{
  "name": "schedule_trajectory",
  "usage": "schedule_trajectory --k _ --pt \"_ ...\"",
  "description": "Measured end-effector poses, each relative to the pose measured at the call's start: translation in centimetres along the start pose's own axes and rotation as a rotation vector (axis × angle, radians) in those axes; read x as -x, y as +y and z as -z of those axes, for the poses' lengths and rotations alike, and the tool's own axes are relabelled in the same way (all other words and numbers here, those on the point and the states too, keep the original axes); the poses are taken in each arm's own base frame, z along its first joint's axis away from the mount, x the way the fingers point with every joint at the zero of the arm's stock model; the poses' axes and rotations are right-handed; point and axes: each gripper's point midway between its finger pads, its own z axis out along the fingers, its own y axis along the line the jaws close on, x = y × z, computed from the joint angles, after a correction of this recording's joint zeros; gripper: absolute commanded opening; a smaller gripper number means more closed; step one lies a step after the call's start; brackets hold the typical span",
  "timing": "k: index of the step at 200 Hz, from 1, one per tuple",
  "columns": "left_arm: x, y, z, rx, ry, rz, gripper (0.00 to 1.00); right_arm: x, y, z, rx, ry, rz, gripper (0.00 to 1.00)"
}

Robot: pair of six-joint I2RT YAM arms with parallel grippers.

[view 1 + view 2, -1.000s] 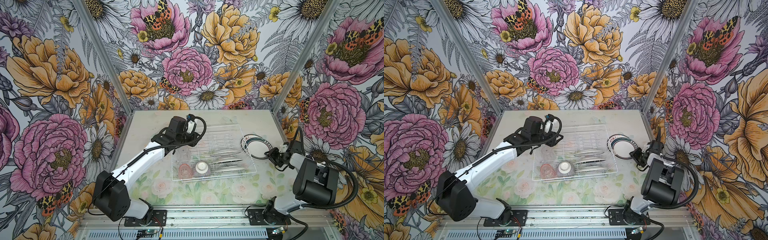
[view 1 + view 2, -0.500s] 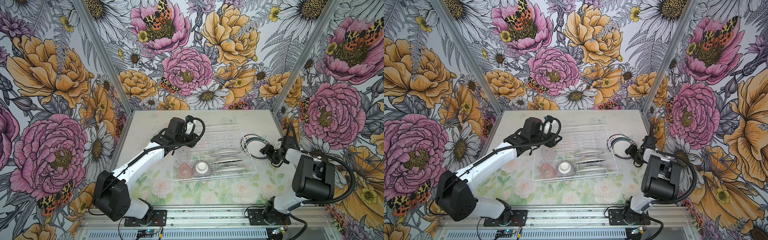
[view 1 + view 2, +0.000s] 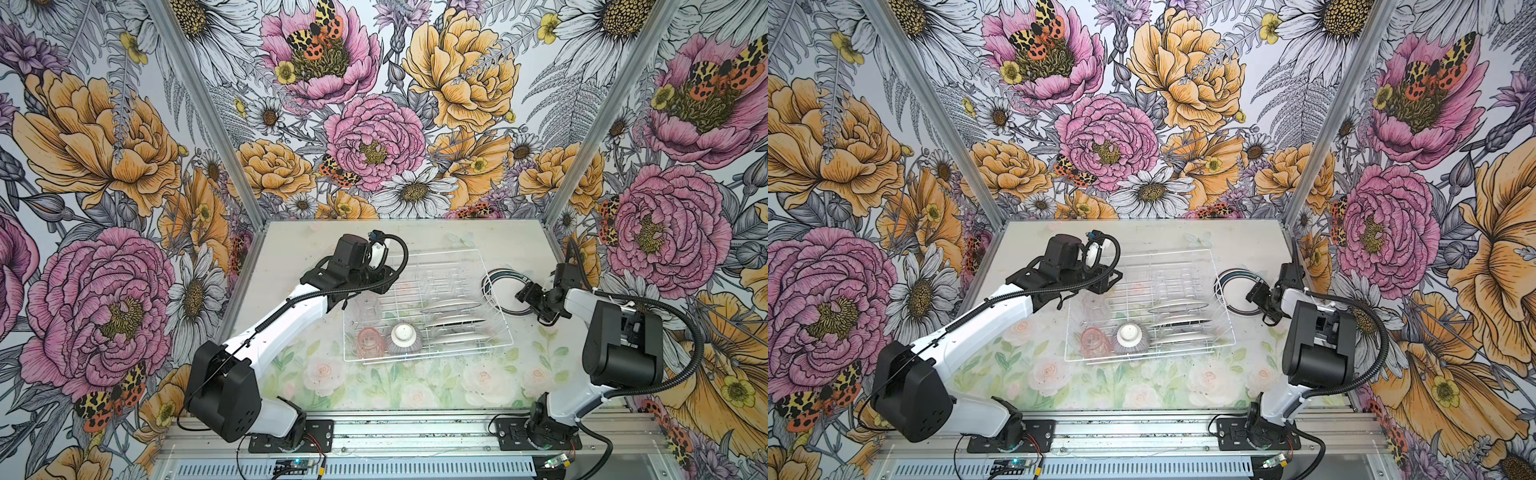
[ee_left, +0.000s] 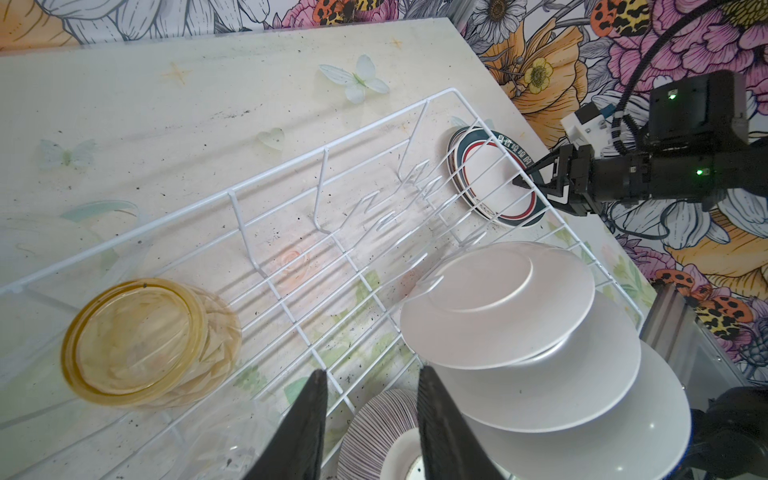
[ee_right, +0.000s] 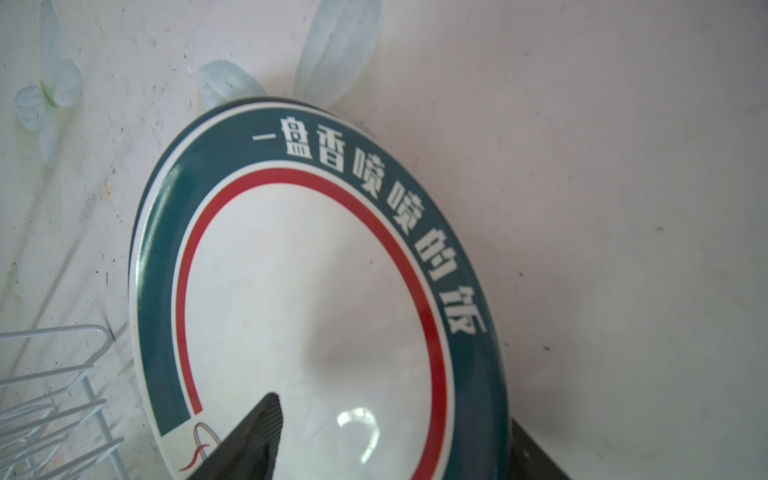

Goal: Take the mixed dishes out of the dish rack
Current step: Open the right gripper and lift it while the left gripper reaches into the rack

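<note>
The large rectangular white thin-wire dish rack [image 3: 436,276] sits in the middle of the floral tabletop [image 3: 374,386]. Three round white plates [image 3: 452,322] stand on edge in its right half. At its front lies an upturned purple-grey finely striped bowl [image 3: 404,338], with a see-through pink tumbler [image 3: 368,343] just beside it and a clear tumbler [image 3: 366,306] behind that. An amber tumbler [image 4: 149,345] rests toward the rack's far left side. Two more white plates with dark green lettered rims [image 3: 503,291] and a red ring lie stacked flat on the tabletop just right of the rack. The right pincer [image 4: 536,183] hangs at the right edge of that stack, jaws spread wide and gripping nothing, one finger [image 5: 249,440] over the top plate's well. The left pincer [image 4: 370,419] hovers over the rack's left half, its jaws partly apart and empty.
</note>
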Motion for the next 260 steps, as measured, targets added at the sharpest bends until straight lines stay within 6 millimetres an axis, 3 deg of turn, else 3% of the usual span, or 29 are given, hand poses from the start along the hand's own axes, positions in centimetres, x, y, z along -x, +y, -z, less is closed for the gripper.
schedule_trajectory --k 84,129,188,206,233,260 --pt "-0.1 0.0 0.0 -0.001 0.001 0.0 0.4 0.8 0.7 -0.6 -0.016 -0.011 0.027 0.82" --pt "-0.4 -0.1 0.2 -0.002 0.002 -0.017 0.43 1.3 1.2 -1.0 -0.023 -0.022 0.037 0.9" --pt "-1.2 -1.9 -0.1 -0.034 0.029 -0.078 0.44 1.6 1.1 -0.9 -0.03 -0.032 0.037 0.9" --pt "-2.0 -3.4 -0.3 -0.052 0.056 -0.129 0.43 1.4 0.4 0.1 -0.035 -0.044 0.021 0.89" --pt "-2.3 -6.4 -0.7 -0.084 0.073 -0.242 0.43 2.4 -0.3 4.0 -0.035 -0.124 0.004 0.88" --pt "-2.7 -9.5 -1.1 -0.084 0.073 -0.397 0.43 3.4 1.6 7.5 0.007 -0.207 0.055 0.87"
